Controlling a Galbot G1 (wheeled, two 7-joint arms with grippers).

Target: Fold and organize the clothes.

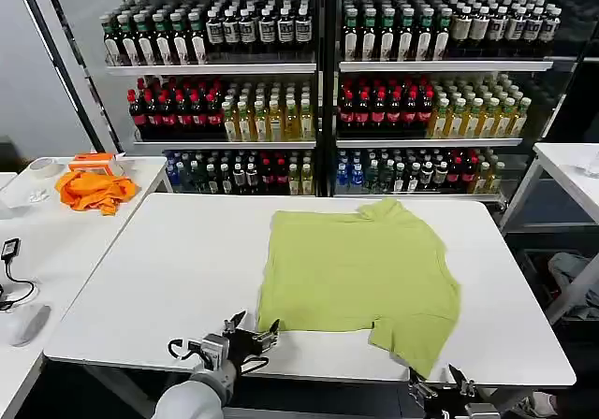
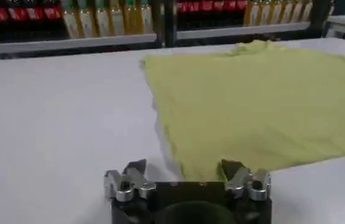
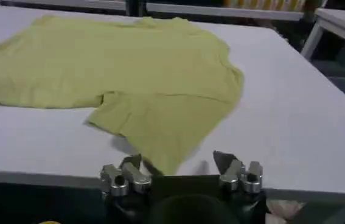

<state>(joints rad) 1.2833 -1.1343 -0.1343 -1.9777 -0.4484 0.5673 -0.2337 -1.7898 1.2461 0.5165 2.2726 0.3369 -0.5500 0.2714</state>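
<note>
Yellow-green cotton T-shirt (image 1: 360, 274) lay flat on the white rectangular table (image 1: 168, 269), toward its right side, one sleeve reaching the near edge. The left gripper (image 1: 251, 335) hovered over the near edge beside the shirt's left hem, fingers spread. The right gripper (image 1: 440, 383) sat below the near edge, fingers apart, empty.

No text on the bottles (image 1: 281, 110) can be read.

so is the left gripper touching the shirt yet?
Apart. In the left wrist view, the open left gripper hovers at the T-shirt's near corner, which shows between its fingers.
</note>
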